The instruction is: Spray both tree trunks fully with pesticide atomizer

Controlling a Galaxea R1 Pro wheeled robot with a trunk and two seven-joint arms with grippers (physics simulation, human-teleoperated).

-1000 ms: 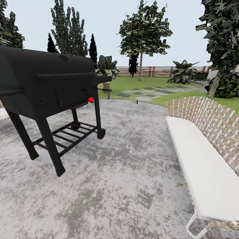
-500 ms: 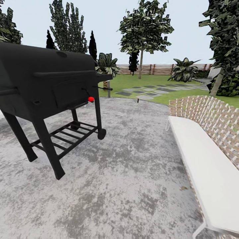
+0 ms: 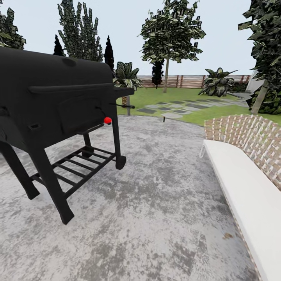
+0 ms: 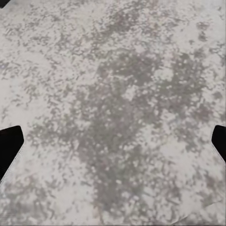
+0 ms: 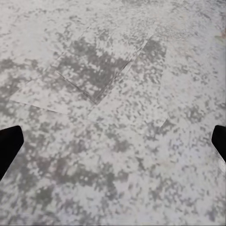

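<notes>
The black grill [image 3: 54, 113] at the frame's left is cut off by the left edge, and the white bench [image 3: 249, 195] at the right runs out of the lower right corner. Compared with half a second ago the view has shifted: the grill looms larger, the bench sits further right. Beyond the mottled grey paving [image 3: 156, 203], a pale-trunked tree [image 3: 166, 74] stands on the lawn [image 3: 218, 113] before the slatted fence [image 3: 187, 81]. Left hand [image 4: 113, 136] and right hand [image 5: 113, 141] show dark fingertips spread wide over paving.
</notes>
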